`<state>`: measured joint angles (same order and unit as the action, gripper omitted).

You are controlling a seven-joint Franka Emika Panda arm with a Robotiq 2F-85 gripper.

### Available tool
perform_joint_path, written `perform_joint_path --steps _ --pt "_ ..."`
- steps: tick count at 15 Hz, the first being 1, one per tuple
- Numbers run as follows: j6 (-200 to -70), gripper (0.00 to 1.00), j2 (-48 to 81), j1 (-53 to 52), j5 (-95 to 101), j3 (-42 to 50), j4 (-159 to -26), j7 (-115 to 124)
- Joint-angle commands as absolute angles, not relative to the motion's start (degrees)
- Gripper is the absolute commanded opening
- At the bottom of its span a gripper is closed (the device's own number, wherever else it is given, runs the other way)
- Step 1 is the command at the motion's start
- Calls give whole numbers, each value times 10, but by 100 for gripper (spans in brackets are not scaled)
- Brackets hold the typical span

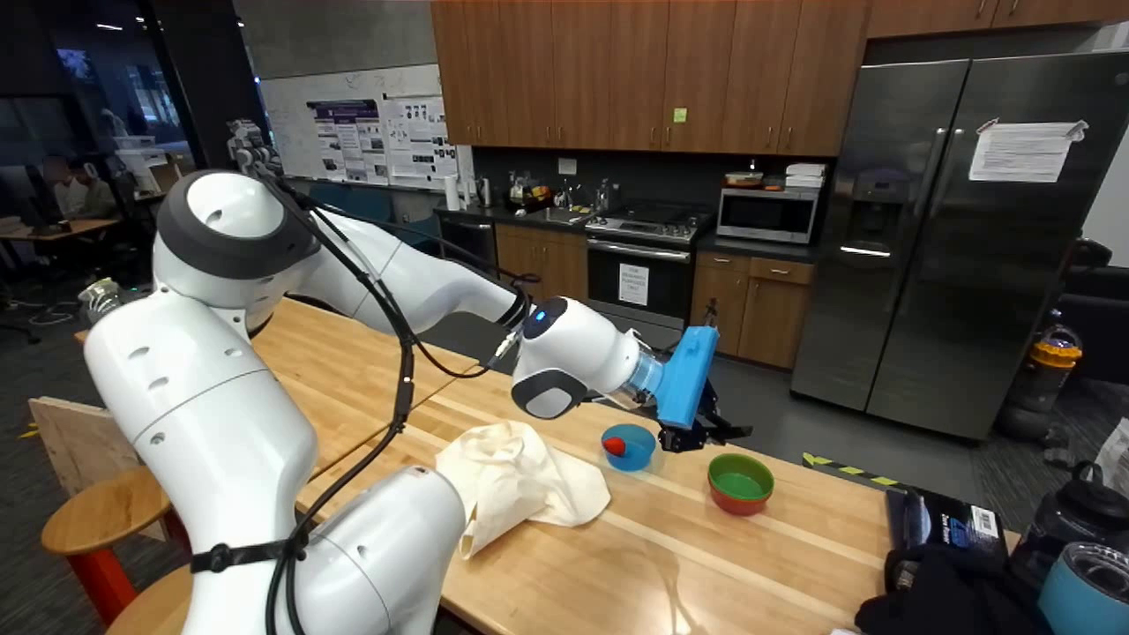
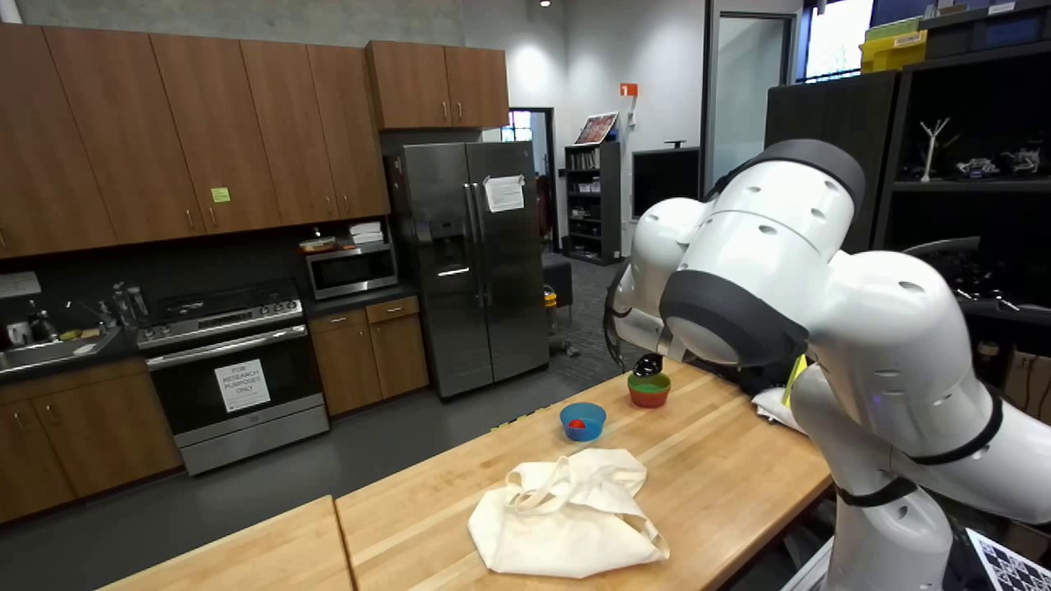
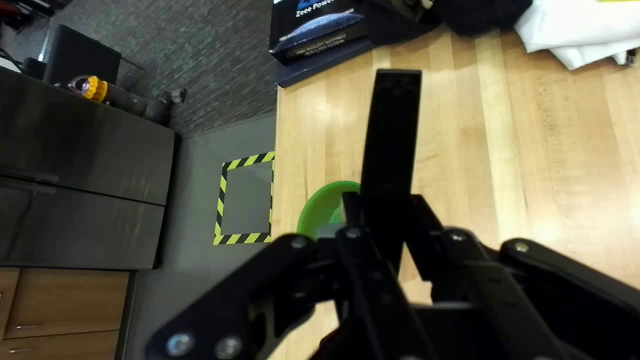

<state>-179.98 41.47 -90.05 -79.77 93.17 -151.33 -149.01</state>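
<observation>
I see a cream cloth bag (image 2: pixel 575 525) lying crumpled between the long edges of the surface (image 2: pixel 714 435), a black box (image 3: pixel 320 40) at its far edge, and beyond that a dark fridge (image 2: pixel 452 304).

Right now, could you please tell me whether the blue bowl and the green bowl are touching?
Apart: both exterior views show tabletop between the blue bowl and the green bowl.
</observation>
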Motion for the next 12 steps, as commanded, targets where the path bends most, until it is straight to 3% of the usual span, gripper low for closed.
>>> perform_joint_path --steps 1,5,7,12 --pt "-1864 6 421 -855 -804 879 -1469 -1490" --pt "-1912 6 414 -796 -804 808 -1420 -1477" --pt "-1948 6 401 -760 -681 772 -1420 -1361" --pt "-1972 6 435 -669 -698 663 -1355 -1357"
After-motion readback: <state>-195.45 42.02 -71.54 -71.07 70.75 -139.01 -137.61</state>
